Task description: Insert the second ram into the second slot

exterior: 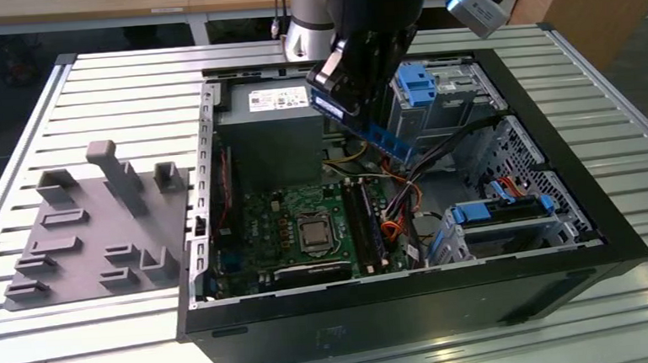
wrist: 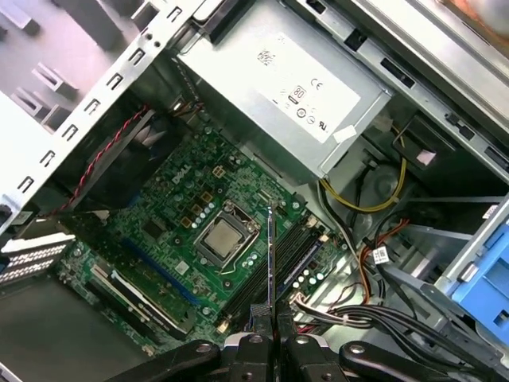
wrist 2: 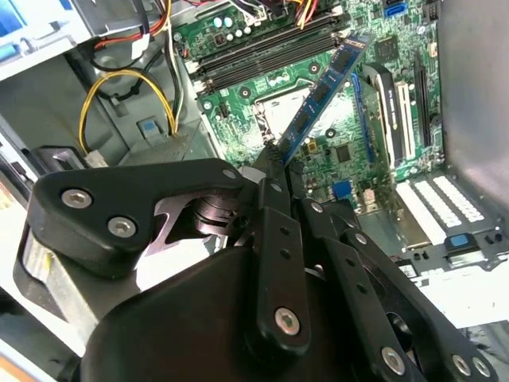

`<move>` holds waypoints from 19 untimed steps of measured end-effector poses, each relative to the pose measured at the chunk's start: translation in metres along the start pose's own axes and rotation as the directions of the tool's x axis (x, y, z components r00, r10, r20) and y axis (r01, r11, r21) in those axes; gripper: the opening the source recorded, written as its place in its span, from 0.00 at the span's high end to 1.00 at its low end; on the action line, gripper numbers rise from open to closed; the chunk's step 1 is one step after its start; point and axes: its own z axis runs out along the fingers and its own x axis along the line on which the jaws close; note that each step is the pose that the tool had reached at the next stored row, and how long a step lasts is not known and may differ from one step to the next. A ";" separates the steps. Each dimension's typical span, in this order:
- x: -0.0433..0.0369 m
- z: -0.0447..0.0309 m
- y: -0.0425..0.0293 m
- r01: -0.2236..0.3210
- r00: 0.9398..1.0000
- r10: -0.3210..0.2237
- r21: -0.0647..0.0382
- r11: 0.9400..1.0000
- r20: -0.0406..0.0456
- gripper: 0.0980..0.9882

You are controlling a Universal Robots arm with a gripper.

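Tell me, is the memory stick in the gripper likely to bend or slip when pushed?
Probably stiff: the second ram juts straight from the gripper without sagging. It looks thin and flat, so it is likely light. Held only at one end, it might pivot if pushed sideways.

Open case (exterior: 366, 322) on table (exterior: 41, 351) | fixture plate (exterior: 91, 238) at exterior view's left of case | motherboard (exterior: 261, 223) inside | second ram (exterior: 384, 140) above motherboard, in gripper (wrist: 270, 322)

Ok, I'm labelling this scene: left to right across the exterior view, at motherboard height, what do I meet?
Grey fixture plate → processor socket → memory slots → blue-tabbed drive bay. The second ram, held in the gripper, hangs over the middle ones, so unplaced.
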 end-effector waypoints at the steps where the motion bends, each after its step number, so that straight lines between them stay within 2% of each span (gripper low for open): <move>1: 0.0000 0.0000 0.0000 -0.009 1.000 0.009 0.000 1.000 0.000 0.96; 10: 0.0000 0.0000 -0.0001 -0.091 0.996 0.091 0.002 0.996 0.002 0.96; 19: -0.0003 0.0002 -0.0002 -0.178 0.984 0.178 0.007 0.984 0.002 0.96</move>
